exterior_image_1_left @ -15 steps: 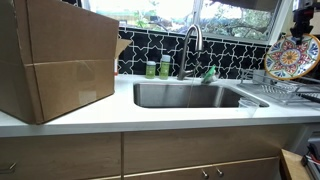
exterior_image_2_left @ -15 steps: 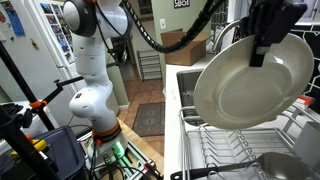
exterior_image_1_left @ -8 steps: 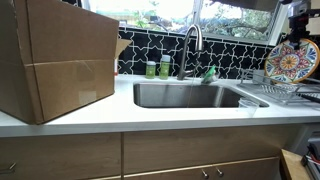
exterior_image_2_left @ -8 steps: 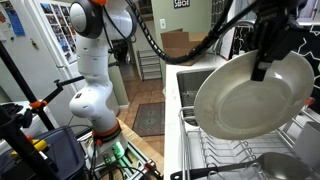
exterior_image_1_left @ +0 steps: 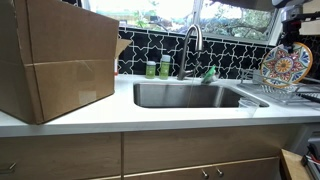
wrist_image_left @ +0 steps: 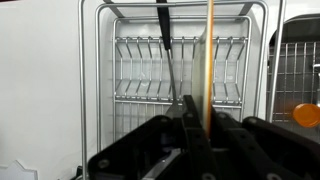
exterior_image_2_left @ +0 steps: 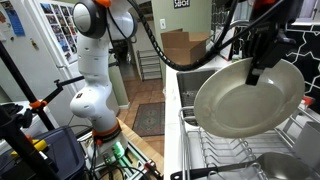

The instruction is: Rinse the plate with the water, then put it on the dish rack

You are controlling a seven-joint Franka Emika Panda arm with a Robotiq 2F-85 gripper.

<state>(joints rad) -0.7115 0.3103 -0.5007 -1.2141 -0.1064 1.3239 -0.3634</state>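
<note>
We saw the gripper (exterior_image_2_left: 256,70) clamped tight on the top rim of the round plate with the yellow, orange, blue and green pattern (exterior_image_1_left: 284,67). The plate stood on its edge, right over the low silver wire dish rack (exterior_image_2_left: 222,152). We could not tell if it touched the tines. The rack sat on the white bench (exterior_image_1_left: 100,113), beside the steel sink (exterior_image_1_left: 190,96).
</note>
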